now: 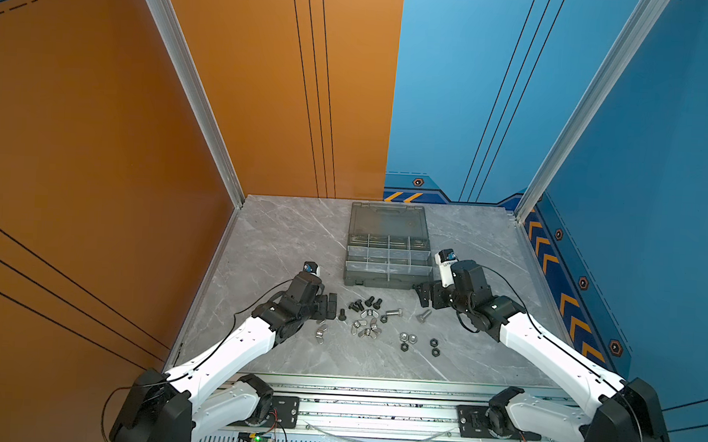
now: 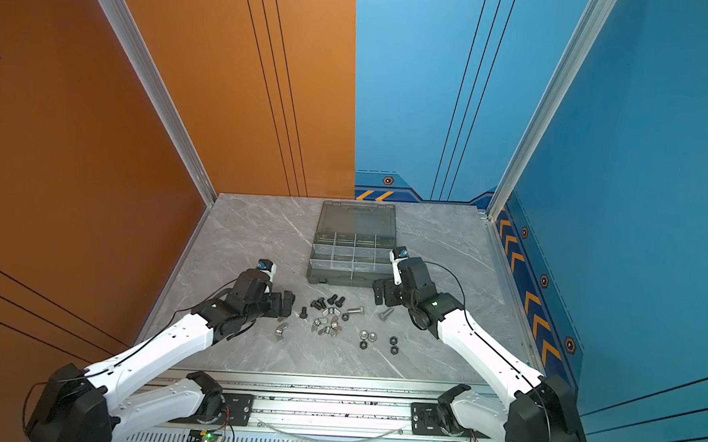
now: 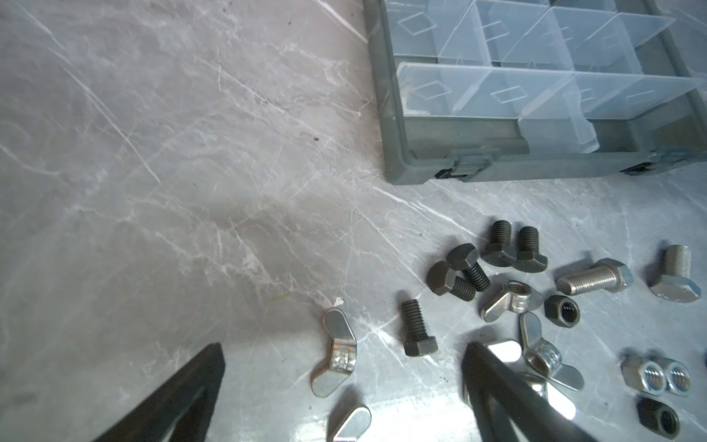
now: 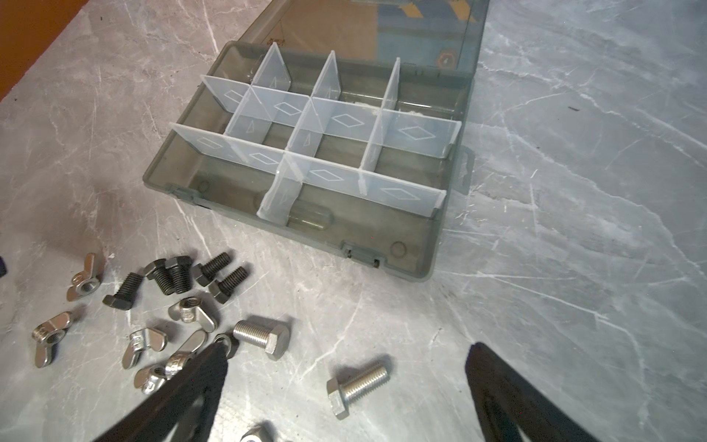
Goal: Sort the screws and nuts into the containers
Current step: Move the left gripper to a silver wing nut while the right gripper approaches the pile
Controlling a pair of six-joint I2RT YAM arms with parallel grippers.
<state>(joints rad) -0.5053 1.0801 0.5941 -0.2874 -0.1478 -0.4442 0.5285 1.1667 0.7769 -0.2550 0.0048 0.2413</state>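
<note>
In both top views the screws [image 1: 364,303] and nuts [image 1: 365,324] are seen loose on the marble table [image 1: 285,235] just in front of the open organiser case [image 1: 386,280], flanked by the left gripper [image 1: 328,306] and right gripper [image 1: 423,294], both spread wide with nothing held. Only in the wrist views is detail resolved: from the left wrist, hex heads on the black bolts [image 3: 417,329] and a wing nut [image 3: 336,352] framed between the jaws; from the right wrist, the translucent dividers [image 4: 344,118] of the compartments [image 4: 329,150] and a silver bolt [image 4: 357,384] framed between the jaws.
</note>
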